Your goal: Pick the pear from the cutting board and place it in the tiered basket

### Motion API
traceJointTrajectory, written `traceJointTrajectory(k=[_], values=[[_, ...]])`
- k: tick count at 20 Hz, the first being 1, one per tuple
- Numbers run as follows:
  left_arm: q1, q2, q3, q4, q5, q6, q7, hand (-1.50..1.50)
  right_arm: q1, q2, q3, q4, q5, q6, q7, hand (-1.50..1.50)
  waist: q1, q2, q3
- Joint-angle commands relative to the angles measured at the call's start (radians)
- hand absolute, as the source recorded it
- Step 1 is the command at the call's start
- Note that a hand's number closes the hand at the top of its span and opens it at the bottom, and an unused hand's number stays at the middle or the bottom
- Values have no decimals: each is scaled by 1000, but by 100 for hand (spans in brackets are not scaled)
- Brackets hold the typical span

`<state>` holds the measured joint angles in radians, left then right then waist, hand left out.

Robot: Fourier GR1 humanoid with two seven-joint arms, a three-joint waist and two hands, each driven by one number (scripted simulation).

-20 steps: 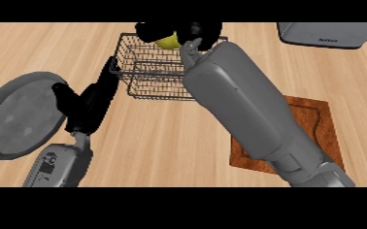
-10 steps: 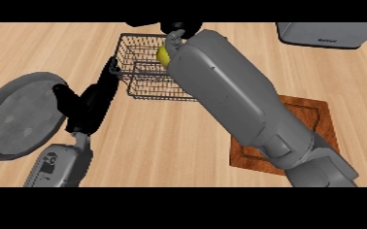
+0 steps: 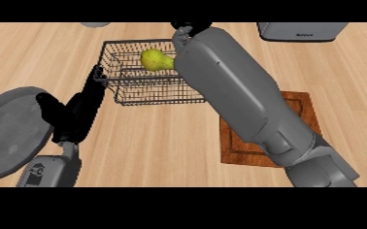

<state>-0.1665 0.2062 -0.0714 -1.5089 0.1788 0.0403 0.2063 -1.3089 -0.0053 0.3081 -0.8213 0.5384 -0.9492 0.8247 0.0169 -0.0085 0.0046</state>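
The right hand [image 3: 188, 29] shows only as a bit of black at the far end of its grey forearm, at the upper edge of the view above the back rim of the tiered basket [image 3: 118, 85]; the forearm covers most of it, so whether its fingers are curled or straight cannot be told. It does not appear to hold anything that can be seen. The forearm runs from the lower right of the view up across the right side of the basket and hides that part of the wire.

The pear [image 3: 156, 59], yellow-green, lies inside the basket, in its rear right part, just beside the edge of the forearm. The basket is of dark wire and stands on the light wooden surface [image 3: 158, 145].

The left hand [image 3: 72, 116] stands at the view's left, fingers straight and pointing up, just beside the basket's left wall, holding nothing. To its left lies a round grey plate [image 3: 18, 126], partly cut off by the edge. The brown cutting board [image 3: 247, 150] lies at the right, half under the right forearm. A grey appliance [image 3: 301, 31] sits at the upper right corner
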Motion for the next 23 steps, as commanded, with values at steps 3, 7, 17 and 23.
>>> traceJointTrajectory(k=[3,7,17,23], values=[[70,0,-9,-16,24,-31,33,0,215,-73,41,-273,15,64,78,-150,-74,-16,-3],[77,4,5,-3,26,-39,13,0,331,-178,79,-501,-64,234,99,-150,-102,-17,-2],[107,18,54,-26,52,-37,17,0,667,-486,61,-1111,-221,412,216,-150,-157,-23,-2],[95,1,31,-60,35,-23,37,0,956,-706,-117,-1426,-335,449,187,-150,-122,-7,-1]])
